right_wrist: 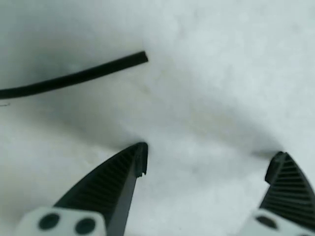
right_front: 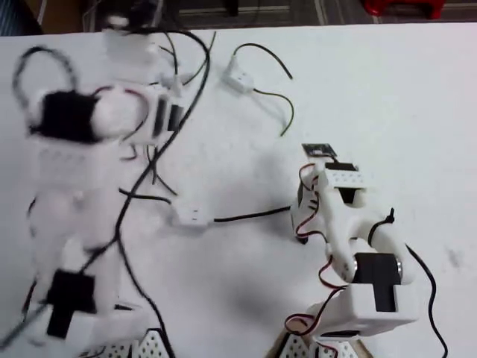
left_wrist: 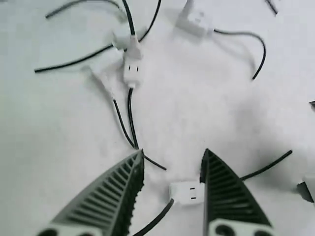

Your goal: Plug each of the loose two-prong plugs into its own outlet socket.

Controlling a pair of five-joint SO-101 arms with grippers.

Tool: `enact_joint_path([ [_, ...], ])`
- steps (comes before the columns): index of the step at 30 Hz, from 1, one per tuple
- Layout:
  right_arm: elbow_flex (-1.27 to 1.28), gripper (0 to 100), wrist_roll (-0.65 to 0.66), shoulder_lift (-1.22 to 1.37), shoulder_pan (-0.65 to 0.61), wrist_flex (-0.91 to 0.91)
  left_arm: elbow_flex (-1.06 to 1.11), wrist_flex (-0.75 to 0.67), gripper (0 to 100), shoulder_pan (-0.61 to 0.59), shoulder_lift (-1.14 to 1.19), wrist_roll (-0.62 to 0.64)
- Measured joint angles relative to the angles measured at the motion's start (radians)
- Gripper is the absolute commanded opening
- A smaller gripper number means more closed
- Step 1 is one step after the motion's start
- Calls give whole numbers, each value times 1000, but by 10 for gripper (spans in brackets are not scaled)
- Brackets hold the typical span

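My left gripper [left_wrist: 173,153] hangs open above the white table. A white two-slot outlet socket on a black cable lies flat between its fingers, close to one finger [left_wrist: 224,191]. In the high view that socket [right_front: 190,216] lies mid-table, its cable running toward the right arm. Farther off lie a second white connector [left_wrist: 132,69] among crossing black cables and a third [left_wrist: 197,22], which is at the back in the high view [right_front: 238,78]. My right gripper [right_wrist: 211,152] is open over bare table, with a loose black cable end [right_wrist: 142,58] beyond it.
The left arm [right_front: 74,119] stands at the table's left with black cables [right_front: 149,171] trailing around it. The right arm [right_front: 358,253] sits front right. A small dark board [right_front: 320,151] is mounted on it. The table's right side [right_front: 417,112] is bare.
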Motion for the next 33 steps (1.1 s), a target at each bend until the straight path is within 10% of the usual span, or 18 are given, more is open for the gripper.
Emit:
enact_joint_path([
  [13, 5, 375, 0, 0, -32, -2, 397, -11, 196, -6, -766, 5],
  [22, 12, 375, 0, 2, -129, -21, 957, -269, 199, -6, -1292, 101],
  [33, -338, 375, 292, 6, -310, 388, 1513, -529, 196, -124, -1651, -12],
])
